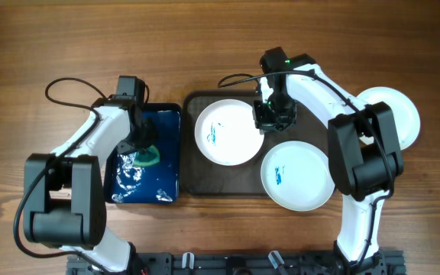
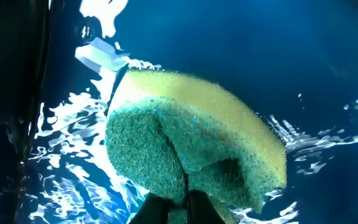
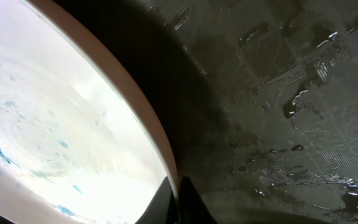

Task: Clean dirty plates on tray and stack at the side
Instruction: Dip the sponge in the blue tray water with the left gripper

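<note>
Two white plates with blue smears lie on the dark tray (image 1: 197, 176): one at the upper left (image 1: 224, 134) and one at the lower right (image 1: 296, 177). A third white plate (image 1: 399, 114) lies on the table at the far right. My right gripper (image 1: 272, 116) is shut on the rim of the upper-left plate (image 3: 55, 124), with the wet tray floor (image 3: 278, 112) beside it. My left gripper (image 1: 142, 145) is shut on a green and yellow sponge (image 2: 191, 143) over the water in the dark blue tray (image 1: 166, 122).
The dark blue tray (image 2: 278, 56) holds shallow water with white glints and stands just left of the brown tray. Bare wooden table (image 1: 220, 46) lies all around. The arm bases stand at the front edge.
</note>
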Motion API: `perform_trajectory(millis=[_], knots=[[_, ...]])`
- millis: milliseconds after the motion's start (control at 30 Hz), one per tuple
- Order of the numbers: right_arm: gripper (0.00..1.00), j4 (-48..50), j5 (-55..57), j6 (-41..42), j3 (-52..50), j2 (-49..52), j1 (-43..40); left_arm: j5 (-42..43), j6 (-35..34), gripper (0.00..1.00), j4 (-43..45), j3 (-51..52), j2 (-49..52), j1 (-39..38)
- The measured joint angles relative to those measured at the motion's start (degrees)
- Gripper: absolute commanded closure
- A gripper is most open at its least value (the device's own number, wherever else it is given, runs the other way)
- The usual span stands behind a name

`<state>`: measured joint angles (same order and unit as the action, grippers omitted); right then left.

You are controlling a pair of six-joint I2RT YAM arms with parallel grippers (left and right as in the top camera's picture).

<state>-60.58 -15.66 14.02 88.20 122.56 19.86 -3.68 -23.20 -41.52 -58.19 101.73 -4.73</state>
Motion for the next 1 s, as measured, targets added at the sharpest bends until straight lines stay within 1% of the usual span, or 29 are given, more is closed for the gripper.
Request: perform_trajectory(millis=[100, 200, 300, 433, 567, 667, 900, 1000], knots=[[0.95, 0.0, 0.0, 0.0, 0.0, 0.0, 0.0, 0.5, 0.0, 0.96, 0.0, 0.7, -1.6, 0.0], [0.96, 0.0, 0.0, 0.0, 0.0, 0.0, 0.0, 2.1, 0.0, 0.96, -2.1, 1.2, -5.3, 0.0], [0.95, 0.2, 0.0, 0.0, 0.0, 0.0, 0.0, 3.0, 0.0, 0.96, -3.7, 1.2, -12.3, -0.1], [0.95, 0.5, 0.0, 0.0, 0.0, 0.0, 0.0, 2.1, 0.0, 0.96, -5.2, 1.2, -21.1, -0.2], [0.96, 0.6, 0.0, 0.0, 0.0, 0.0, 0.0, -3.9, 0.0, 0.96, -6.1, 1.2, -27.3, -1.9], [0.96, 0.7, 0.0, -0.2, 0.0, 0.0, 0.0, -11.3, 0.0, 0.96, -5.9, 1.2, -29.9, -5.3], [0.96, 0.9, 0.0, -0.2, 0.0, 0.0, 0.0, -31.2, 0.1, 0.96, -4.3, 1.2, -30.6, -16.5], [0.96, 0.9, -0.3, -0.2, 0.0, 0.0, 0.0, -37.8, 0.2, 0.96, -4.3, 1.2, -30.4, -19.0]])
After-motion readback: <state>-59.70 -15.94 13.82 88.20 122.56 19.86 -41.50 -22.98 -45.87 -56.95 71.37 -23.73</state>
